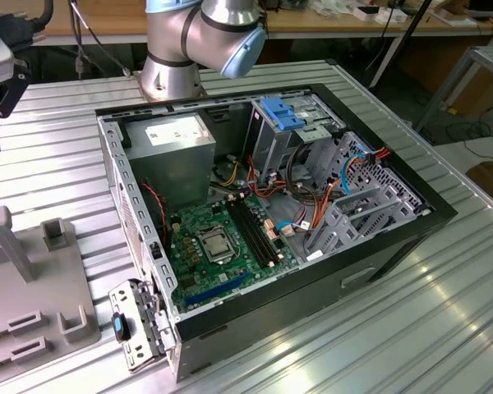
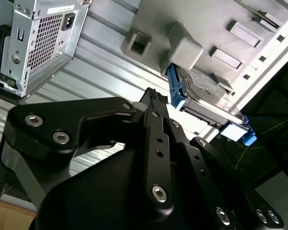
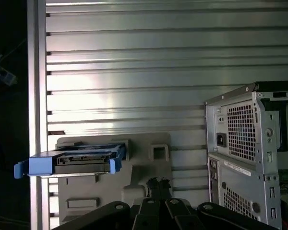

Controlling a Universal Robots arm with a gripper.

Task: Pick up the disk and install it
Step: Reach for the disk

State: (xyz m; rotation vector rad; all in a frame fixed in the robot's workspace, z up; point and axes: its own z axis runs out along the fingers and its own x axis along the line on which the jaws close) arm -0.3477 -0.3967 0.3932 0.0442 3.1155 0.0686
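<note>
— Since the hand (image 3: 156,184) looks pinched shut w/ nothing in it, what's the worry?

— Disk (image 3: 69,160) isn't gripped yet. It stands up off the grey fixture (image 3: 134,175), on end by the look of it. Its foot is against a grey block (image 2: 185,48) and its blue rails (image 2: 175,88) run up the sides. The hand hangs near it, not touching. Coming in closed like that, I reckon it'd shove the disk rather than straddle it.

— And a shove sends it where?

— It's tall & narrow, so prob. tips easy. In the first wrist view the fixture sits close to the table (image 3: 134,72) edge. If the disk topples that way, it could go off the table.

— The grip itself?

— Rails look like plastic. Squeeze them & they may flex or slip. An off-centre hold would let the disk sag & go in crooked.

— Install side?

— In the exterior view the fixture is at approx 9 o'clock of the PC case (image 1: 378,263). The drive cage (image 1: 353,205) is at 3 o'clock of the motherboard (image 1: 189,230). Cables (image 1: 306,203) bunch at the cage's 9 o'clock, some right by its mouth. A tilted disk could snag one or jam on the cage wall. Can't tell from here which bay is free, so a wrong guess is another risk.
</note>
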